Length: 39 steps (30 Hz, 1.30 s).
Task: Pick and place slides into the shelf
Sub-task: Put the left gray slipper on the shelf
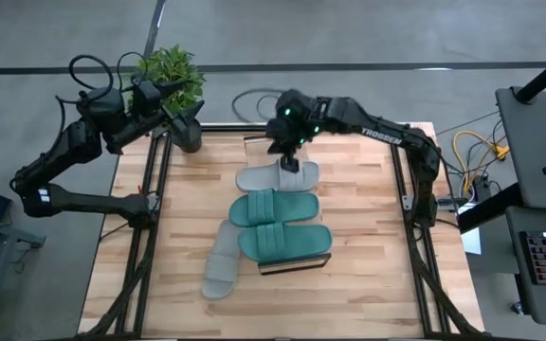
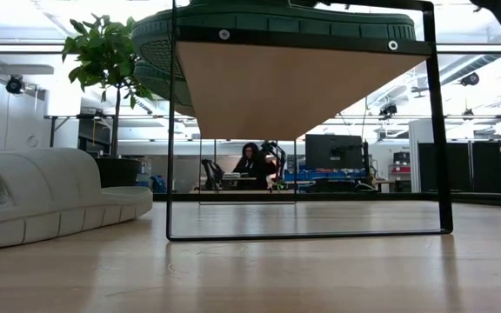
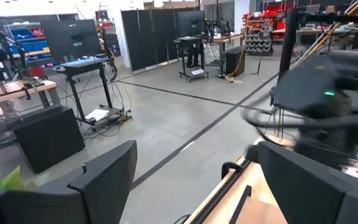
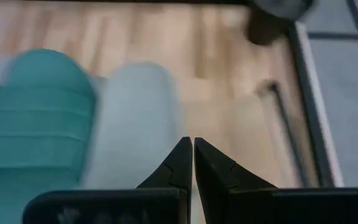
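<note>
Grey slide [image 2: 46,196] lay unshelved at table's seven o'clock, while right gripper [image 4: 193,163], clenched empty, hovered over another grey slide [image 1: 276,175], probably repositioning.

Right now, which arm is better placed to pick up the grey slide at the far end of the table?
The right. Its tool hangs shut directly above that grey slide, beside the teal slide. The left tool is open but sits off the table's far left corner by the plant.
</note>
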{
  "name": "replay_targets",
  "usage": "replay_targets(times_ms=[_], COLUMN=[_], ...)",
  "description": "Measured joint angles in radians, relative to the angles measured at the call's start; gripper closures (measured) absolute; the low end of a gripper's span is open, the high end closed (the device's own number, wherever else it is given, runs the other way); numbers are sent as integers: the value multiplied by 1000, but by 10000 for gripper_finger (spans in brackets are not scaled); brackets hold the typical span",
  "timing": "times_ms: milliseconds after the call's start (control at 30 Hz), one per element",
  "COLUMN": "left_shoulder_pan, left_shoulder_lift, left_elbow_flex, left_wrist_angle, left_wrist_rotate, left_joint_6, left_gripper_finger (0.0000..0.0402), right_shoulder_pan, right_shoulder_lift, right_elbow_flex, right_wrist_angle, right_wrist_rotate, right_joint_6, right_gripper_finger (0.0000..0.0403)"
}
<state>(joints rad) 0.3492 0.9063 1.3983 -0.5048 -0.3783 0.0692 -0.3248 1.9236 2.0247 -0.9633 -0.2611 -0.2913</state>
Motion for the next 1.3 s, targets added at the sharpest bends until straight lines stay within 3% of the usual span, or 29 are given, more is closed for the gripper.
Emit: replay_targets(times_ms=[133,267,500,633,800,1067,1300], left_shoulder_pan=[0,0,0,0,0,0,0], left_shoulder_lift=[-23,-47,-74,-75,-70,-65,-61], left_elbow_flex=[0,0,0,0,0,-2,-4], left_wrist_angle=[-9,-7,-6,-5,-12,-20,-20], left_wrist_rotate=[-1,-1,-1,-1,-1,-2,-1], left_joint_6=[0,0,0,-1,-3,-4,-3], left_gripper_finger=[80,80,80,80,80,80,80], right_shoulder_pan=[60,102,146,123,83,75,74], right_shoulder_lift=[10,9,10,9,-20,-210,-449], right_elbow_flex=[-1,-2,-2,-2,-2,-67,-377], right_wrist_angle=[43,97,205,160,47,-165,-41], right_wrist_rotate=[1,77,74,80,85,347,326], right_joint_6=[3,2,33,93,283,552,848], right_gripper_finger=[394,394,394,394,394,394,394])
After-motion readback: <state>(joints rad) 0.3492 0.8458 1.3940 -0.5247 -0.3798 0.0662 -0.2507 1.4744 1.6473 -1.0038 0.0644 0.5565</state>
